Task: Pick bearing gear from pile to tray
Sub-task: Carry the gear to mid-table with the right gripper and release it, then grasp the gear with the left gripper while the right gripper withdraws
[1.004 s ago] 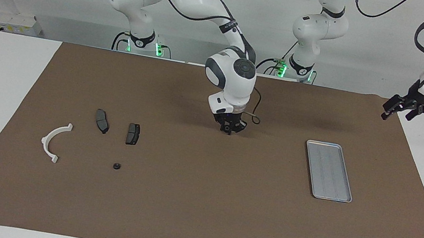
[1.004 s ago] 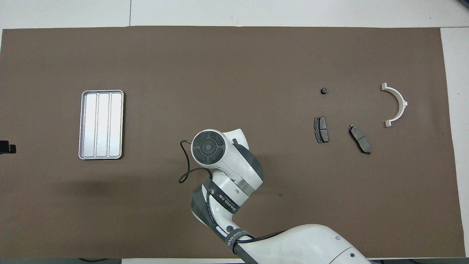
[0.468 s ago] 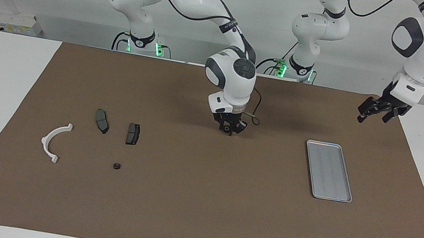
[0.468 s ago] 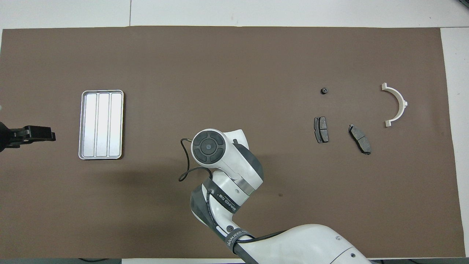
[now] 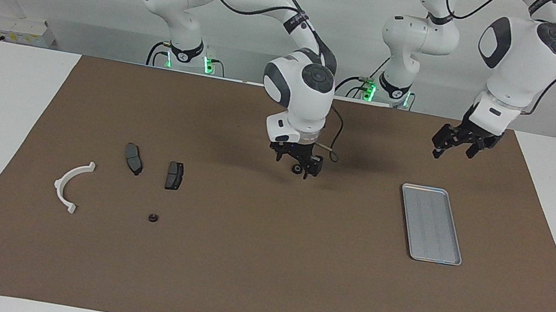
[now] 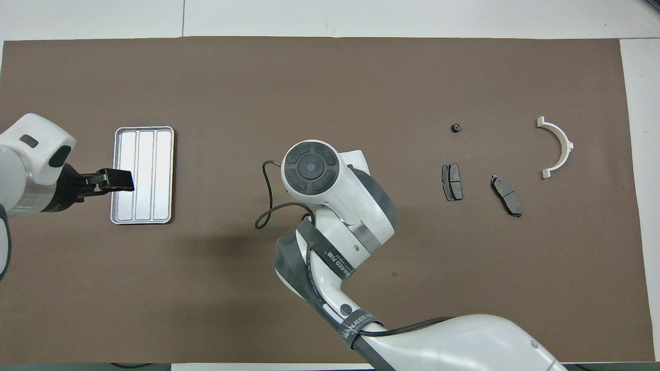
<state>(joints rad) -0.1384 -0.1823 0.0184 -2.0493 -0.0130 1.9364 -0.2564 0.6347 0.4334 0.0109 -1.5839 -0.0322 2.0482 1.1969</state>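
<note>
both pairs of jaws stand open: the right gripper (image 5: 297, 163) hangs mid-frame just over the small black gear (image 5: 298, 169) and should rise straight, not nudging it, before the left gripper (image 5: 454, 145), up-frame of the tray (image 5: 432, 224), reaches in.

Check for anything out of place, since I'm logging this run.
A small black round piece sits at the tips of the open right gripper, mid-mat, not in the tray, which holds nothing.
</note>
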